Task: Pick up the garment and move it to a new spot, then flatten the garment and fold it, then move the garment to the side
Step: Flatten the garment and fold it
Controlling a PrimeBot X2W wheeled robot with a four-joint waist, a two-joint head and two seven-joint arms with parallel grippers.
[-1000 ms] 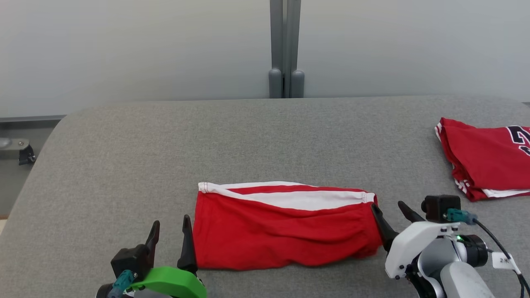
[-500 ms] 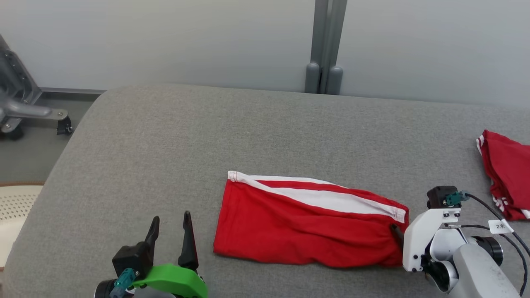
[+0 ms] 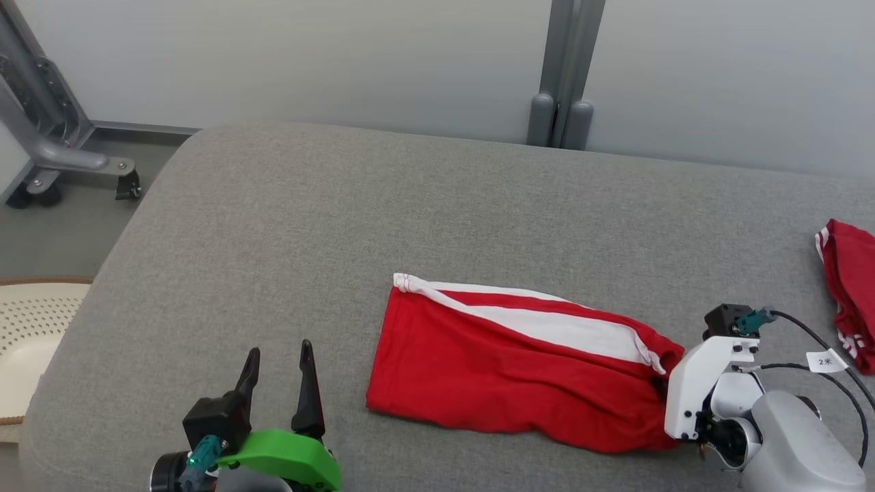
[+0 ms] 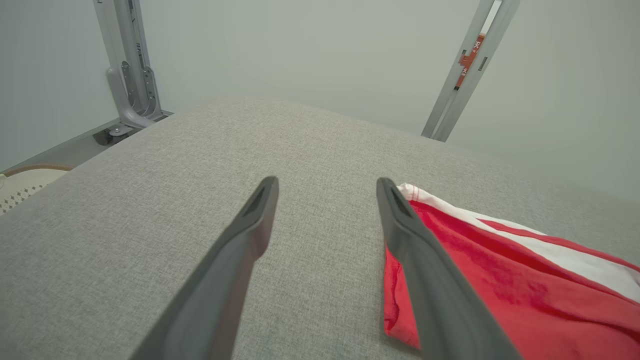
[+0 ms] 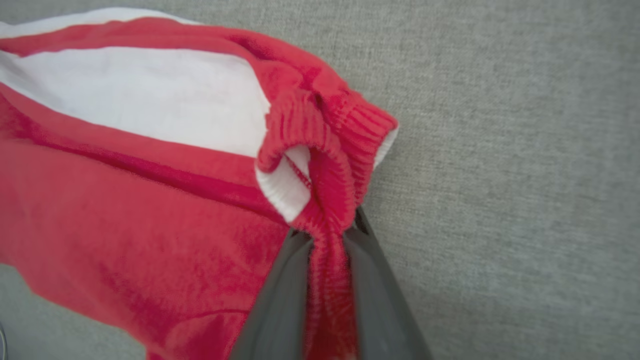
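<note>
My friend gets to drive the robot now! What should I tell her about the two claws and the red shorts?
Grippers: the left gripper is open and empty, a little way off the shorts' left end. The right gripper is shut on the elastic waistband at the right end.
Things: the red shorts lie folded, mostly flat, near the front of the grey table. Another red garment sits at its right edge.
Done: flattening and a first fold, by the look of it.
Left: fold the right end over, carry the shorts aside, then let go.

Garment (image 3: 492,383) is looking soft matt cloth with ribbed waistband (image 5: 330,165), table (image 3: 342,219) is showing rough grey woven fabric
</note>
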